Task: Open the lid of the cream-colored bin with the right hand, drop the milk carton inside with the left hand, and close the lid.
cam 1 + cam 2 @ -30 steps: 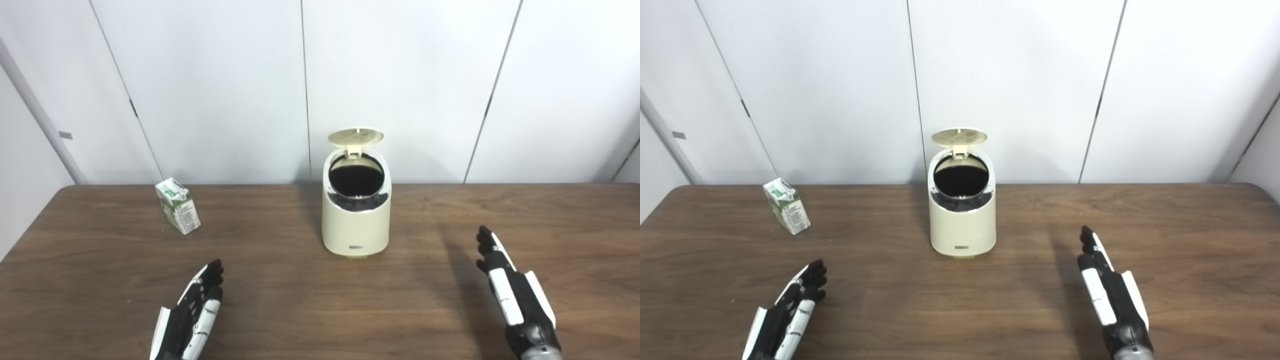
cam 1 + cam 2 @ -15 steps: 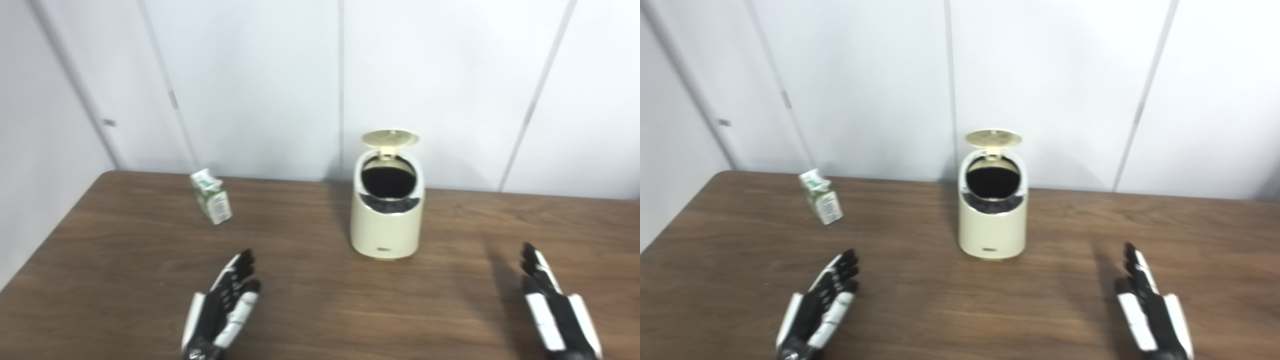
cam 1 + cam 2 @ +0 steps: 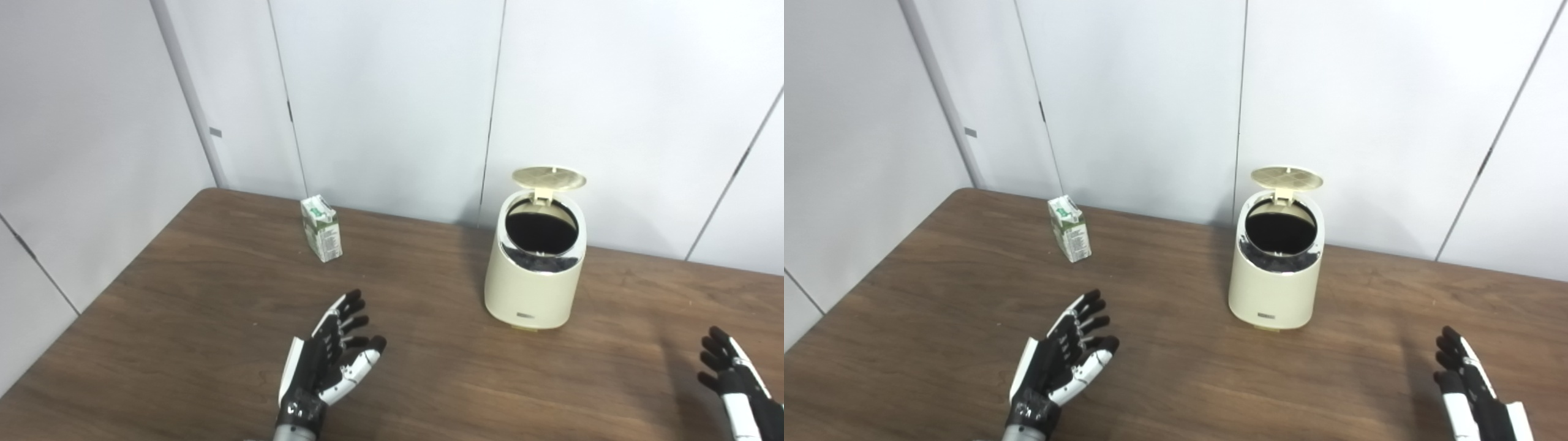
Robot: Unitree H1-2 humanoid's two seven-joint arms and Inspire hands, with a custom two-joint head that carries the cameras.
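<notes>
The cream-colored bin (image 3: 534, 288) stands upright near the back of the wooden table, its round lid (image 3: 549, 178) tipped up and open, the dark inside showing. The white and green milk carton (image 3: 322, 228) stands upright at the back left, well left of the bin. My left hand (image 3: 331, 361) is open and empty, palm toward the bin, over the table in front of the carton and left of the bin. My right hand (image 3: 735, 386) is open and empty at the lower right corner, partly cut off by the picture's edge.
The brown wooden table (image 3: 202, 288) has its left edge running diagonally at the picture's left. White wall panels (image 3: 380, 104) stand right behind the table, close behind the bin and the carton.
The camera has turned left, so the whole scene has shifted right. My left hand has moved forward and its fingers have closed a little. The bin and carton have not moved.
</notes>
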